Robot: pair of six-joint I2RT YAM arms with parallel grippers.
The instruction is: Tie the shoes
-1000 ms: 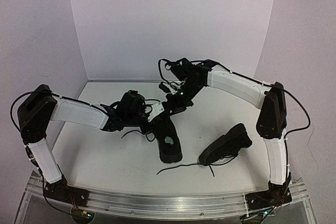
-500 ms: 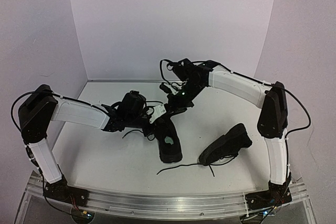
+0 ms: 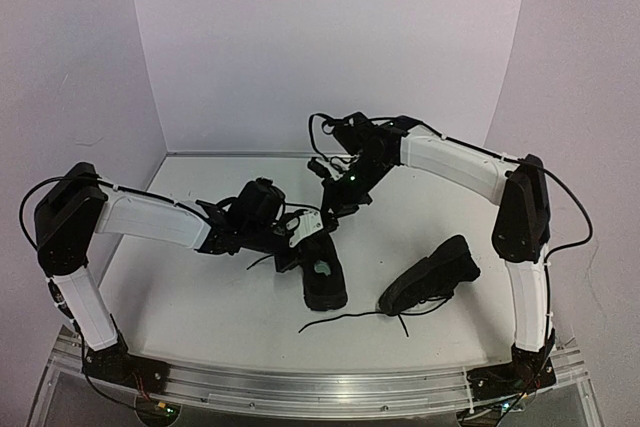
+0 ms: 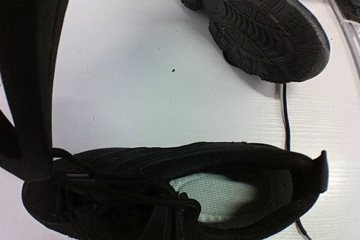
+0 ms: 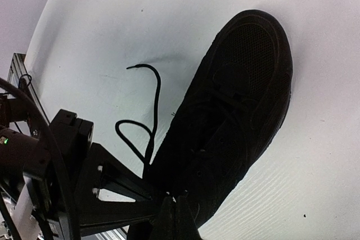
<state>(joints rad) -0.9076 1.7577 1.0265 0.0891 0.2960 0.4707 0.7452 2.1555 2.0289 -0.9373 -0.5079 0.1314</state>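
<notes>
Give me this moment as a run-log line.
step: tying, in progress | left gripper: at upright shoe | right gripper: over same shoe | other shoe: on its side, lace loose

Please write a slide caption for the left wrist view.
Near sneaker upright, pale insole visible; second sneaker beyond, tipped, tread facing camera.

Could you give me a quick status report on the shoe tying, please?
Left gripper and right gripper at upright shoe, jaw state unclear. Second shoe on its side, lace trailing. No obstruction seen.
</notes>
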